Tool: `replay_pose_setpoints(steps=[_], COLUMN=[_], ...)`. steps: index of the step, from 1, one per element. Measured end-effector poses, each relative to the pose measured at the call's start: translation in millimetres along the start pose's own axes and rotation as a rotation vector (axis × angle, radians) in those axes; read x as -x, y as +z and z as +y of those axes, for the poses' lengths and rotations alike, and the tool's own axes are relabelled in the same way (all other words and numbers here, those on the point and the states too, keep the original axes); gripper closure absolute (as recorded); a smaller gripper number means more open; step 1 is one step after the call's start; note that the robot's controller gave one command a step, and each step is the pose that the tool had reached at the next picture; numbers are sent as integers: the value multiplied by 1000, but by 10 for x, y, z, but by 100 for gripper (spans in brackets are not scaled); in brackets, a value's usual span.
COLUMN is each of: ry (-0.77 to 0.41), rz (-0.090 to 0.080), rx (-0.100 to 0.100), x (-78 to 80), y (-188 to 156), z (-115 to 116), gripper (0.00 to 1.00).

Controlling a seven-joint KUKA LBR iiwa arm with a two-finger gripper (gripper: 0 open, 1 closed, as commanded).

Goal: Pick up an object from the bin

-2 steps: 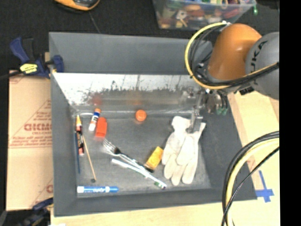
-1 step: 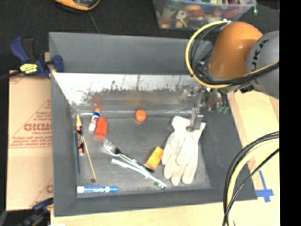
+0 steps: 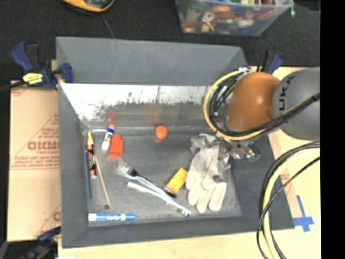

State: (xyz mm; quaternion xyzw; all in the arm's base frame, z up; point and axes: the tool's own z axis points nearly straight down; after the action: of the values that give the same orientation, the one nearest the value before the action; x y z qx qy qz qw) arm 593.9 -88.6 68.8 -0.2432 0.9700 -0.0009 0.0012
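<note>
The hand (image 3: 225,154) hangs over the top end of the glove (image 3: 207,186), which runs down-view; open or closed, cannot tell.

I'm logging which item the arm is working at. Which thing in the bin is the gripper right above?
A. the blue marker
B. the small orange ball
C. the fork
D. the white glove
D: the gripper hangs over the upper end of the white glove, which lies at the right side of the bin.
</note>
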Motion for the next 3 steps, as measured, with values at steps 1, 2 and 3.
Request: replay_pose_setpoints(steps=[1,2,3], ry=[-143,-4,-127], rz=[-8,-10,-12], rx=[-6,-7,-8], x=[14,19,24], y=[-29,-39,-39], z=[101,-2,82], gripper=[0,0,0])
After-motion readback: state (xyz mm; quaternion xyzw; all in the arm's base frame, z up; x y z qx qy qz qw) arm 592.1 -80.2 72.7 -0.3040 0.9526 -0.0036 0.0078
